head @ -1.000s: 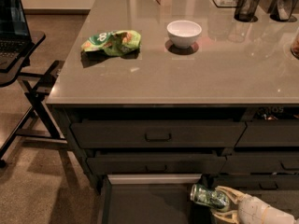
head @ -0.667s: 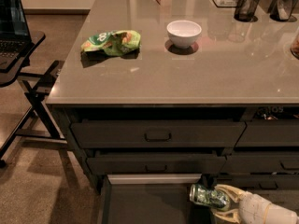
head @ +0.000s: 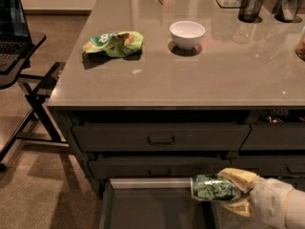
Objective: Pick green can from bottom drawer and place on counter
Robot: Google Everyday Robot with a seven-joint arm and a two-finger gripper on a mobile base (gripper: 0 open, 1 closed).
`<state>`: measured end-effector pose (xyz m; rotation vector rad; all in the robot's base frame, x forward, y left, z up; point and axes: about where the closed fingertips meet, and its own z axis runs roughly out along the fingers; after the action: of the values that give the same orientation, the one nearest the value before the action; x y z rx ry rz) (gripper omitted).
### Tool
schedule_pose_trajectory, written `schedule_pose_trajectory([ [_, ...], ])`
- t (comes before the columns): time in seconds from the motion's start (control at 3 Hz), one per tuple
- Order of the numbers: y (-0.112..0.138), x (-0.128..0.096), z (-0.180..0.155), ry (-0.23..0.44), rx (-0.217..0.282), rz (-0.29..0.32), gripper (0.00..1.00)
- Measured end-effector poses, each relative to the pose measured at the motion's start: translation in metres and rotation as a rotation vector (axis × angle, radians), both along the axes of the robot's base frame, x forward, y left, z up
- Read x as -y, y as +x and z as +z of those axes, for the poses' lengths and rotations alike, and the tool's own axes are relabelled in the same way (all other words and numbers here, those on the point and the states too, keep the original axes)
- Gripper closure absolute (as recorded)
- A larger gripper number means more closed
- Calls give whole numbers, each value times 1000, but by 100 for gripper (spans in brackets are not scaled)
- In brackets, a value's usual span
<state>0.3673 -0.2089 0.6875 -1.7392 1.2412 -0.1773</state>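
The green can (head: 212, 187) lies on its side in our pincer (head: 235, 191), whose pale fingers (head: 240, 177) clamp it from above and below, just over the open bottom drawer (head: 143, 209) at the foot of the cabinet. We judge the pick to be done: the can hangs clear of the drawer's dark floor, held near the drawer's rear rim and below the closed drawer fronts. The second half of the job is not yet done. We still have to lift the can up past the closed fronts and over the edge of the table (head: 200, 78), then set it down and let go.

On the grey-beige top a bright green snack bag (head: 113, 43) lies toward the left and a white bowl (head: 187, 34) stands near the middle, with dark cups (head: 251, 6) along the far edge; a broad bare stretch at the front looks to us like the easiest landing place. A laptop on a stand (head: 14, 30) sits well apart at the left.
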Motion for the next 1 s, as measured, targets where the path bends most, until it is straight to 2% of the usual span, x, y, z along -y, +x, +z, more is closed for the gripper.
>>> schedule_pose_trajectory([
  [0.33,14,-11,80,32,83,61,100],
  [0.67,14,-11,80,32,83,61,100],
  [1.0,21,-10,88,-26,93,39,100],
])
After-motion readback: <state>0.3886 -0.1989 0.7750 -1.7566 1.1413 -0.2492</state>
